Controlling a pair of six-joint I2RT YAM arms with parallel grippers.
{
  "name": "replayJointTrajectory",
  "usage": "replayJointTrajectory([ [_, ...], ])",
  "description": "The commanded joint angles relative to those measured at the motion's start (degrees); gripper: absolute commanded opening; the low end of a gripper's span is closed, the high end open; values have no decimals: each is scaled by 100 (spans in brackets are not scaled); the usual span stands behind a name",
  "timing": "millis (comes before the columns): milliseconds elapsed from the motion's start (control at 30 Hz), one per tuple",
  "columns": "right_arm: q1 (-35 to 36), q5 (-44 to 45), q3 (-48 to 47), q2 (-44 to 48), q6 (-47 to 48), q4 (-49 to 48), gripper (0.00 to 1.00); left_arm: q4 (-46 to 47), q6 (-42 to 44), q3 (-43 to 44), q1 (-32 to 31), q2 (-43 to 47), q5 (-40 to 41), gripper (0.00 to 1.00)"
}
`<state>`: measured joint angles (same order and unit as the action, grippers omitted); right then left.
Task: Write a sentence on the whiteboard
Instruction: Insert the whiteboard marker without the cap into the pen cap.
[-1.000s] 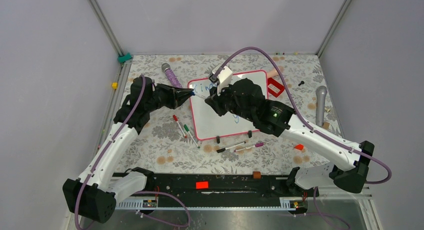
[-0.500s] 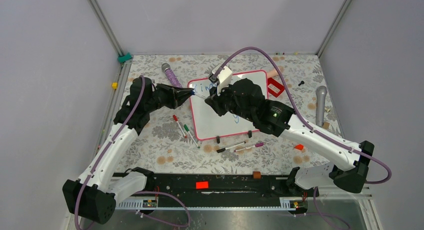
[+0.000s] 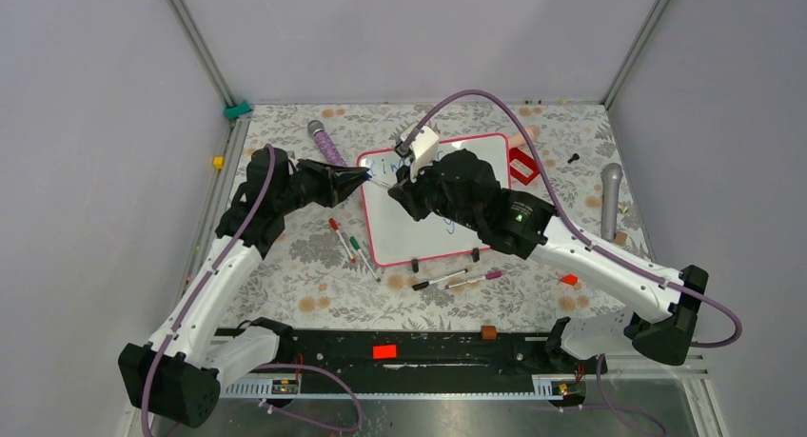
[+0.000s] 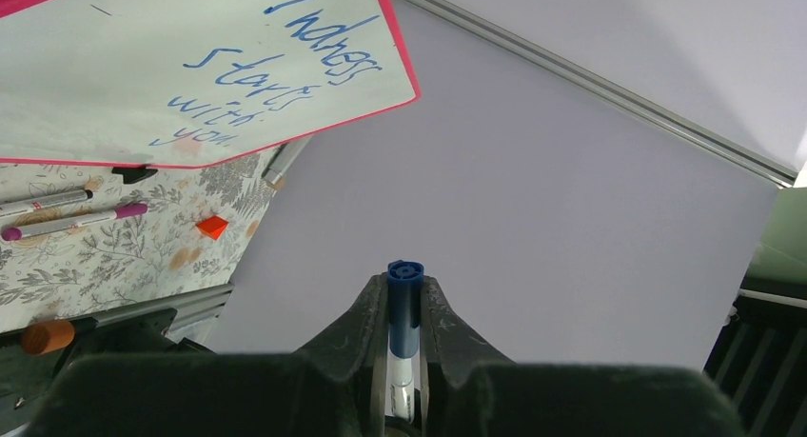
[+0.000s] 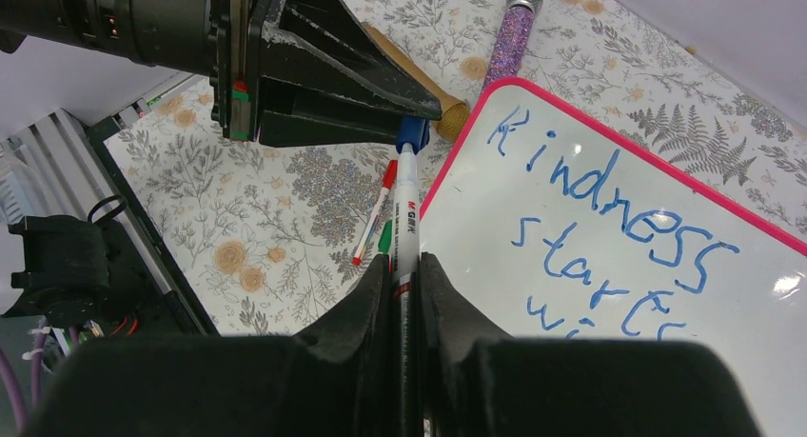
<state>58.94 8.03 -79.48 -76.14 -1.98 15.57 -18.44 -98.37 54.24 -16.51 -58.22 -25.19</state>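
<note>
The whiteboard (image 3: 419, 232) lies flat mid-table, pink-rimmed, with blue writing "Kindness starts with you" (image 5: 609, 199). My right gripper (image 3: 401, 178) hovers over its left top corner, shut on a white marker (image 5: 405, 199) that points left. The marker's blue cap (image 5: 411, 132) sits in the fingertips of my left gripper (image 3: 366, 177), which meets it tip to tip from the left. In the left wrist view the left gripper (image 4: 405, 285) is shut on the blue cap (image 4: 404, 308), with a bit of white barrel below it. The whiteboard (image 4: 114, 75) shows at the upper left there.
Red and green markers (image 3: 347, 242) lie left of the board; black and purple ones (image 3: 457, 280) lie at its near edge by the two clip feet. A purple glitter microphone (image 3: 326, 144), a grey microphone (image 3: 610, 199) and a red frame (image 3: 523, 166) also lie around.
The right arm has edged slightly to the left. Both grips and the left arm look unchanged.
</note>
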Motion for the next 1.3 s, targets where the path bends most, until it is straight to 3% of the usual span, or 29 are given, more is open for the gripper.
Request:
replayJointTrajectory([
  [0, 61, 114, -32, -64, 30, -211, 0, 33, -781, -11, -40, 177, -146, 0],
  [233, 56, 966, -391, -499, 136, -129, 0, 113, -975, 137, -496, 25, 44, 0],
  [467, 56, 1955, -829, -1075, 553, -548, 0, 352, -1022, 948, -1099, -684, 292, 0],
  [667, 42, 1786, -1453, -1608, 684, -595, 0, 208, -1114, 1052, -1513, -688, 326, 0],
  [933, -75, 1360, -1913, -1848, 457, -364, 0, -134, -1130, 824, -1573, -247, 169, 0],
  [1067, -80, 1225, -2093, -1773, 251, -73, 0, 426, -1317, 247, -1350, -95, 36, 0],
  [1133, -73, 1194, -2143, -1644, 41, 240, 0, 581, -1248, 88, -1127, -47, -59, 10],
  [1267, -92, 1259, -2119, -1293, -239, 995, 0, 43, -563, 288, -588, 89, -152, 44],
])
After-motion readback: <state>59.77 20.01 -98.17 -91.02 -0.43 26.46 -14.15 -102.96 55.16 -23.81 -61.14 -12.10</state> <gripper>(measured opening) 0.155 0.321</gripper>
